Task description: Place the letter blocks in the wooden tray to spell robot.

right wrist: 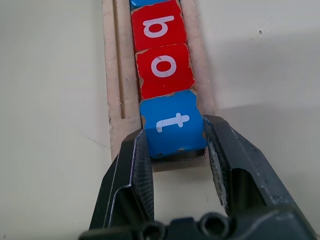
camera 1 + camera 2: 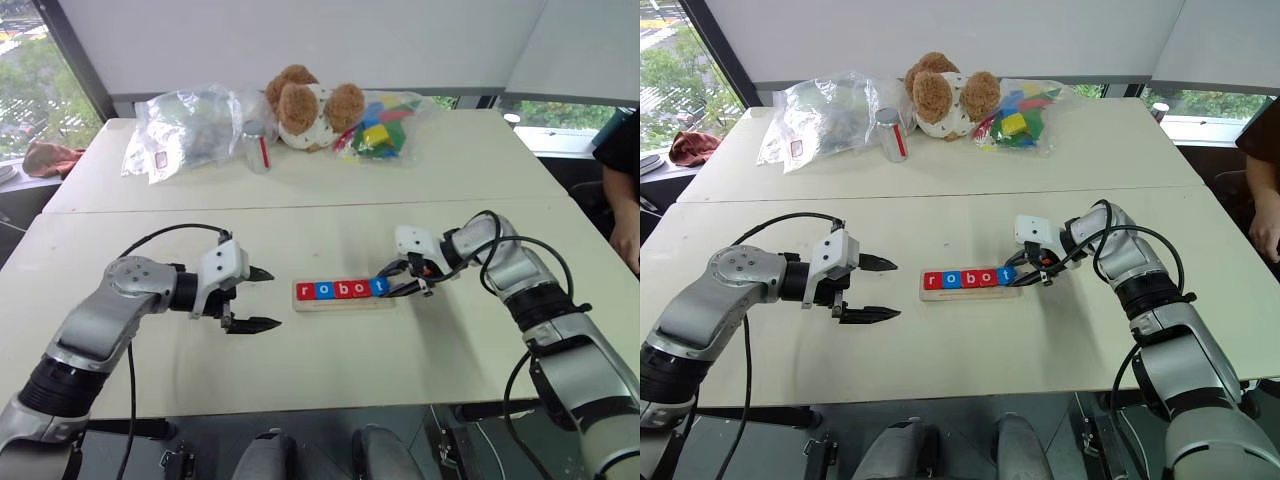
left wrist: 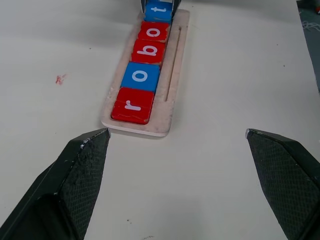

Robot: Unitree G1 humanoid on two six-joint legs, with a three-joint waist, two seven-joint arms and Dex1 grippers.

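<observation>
The wooden tray point(image 2: 345, 300) lies on the near white table point(image 2: 300, 370), between the two arms, and all five letter blocks point(image 2: 341, 289) sit in it in a row reading r, o, b, o, t. At the tray's right end the right gripper point(image 1: 175, 145) has its two black fingers clamped on the blue t block point(image 1: 172, 127), one finger against each side edge. Off the tray's left end the left gripper point(image 3: 177, 150) hangs with its fingers wide apart, holding nothing. The tiles look small, flat, stiff and light, with chipped painted edges; I'd judge them easy to nudge crooked, so the side edges are the sensible place to hold, and letting go gently matters.
</observation>
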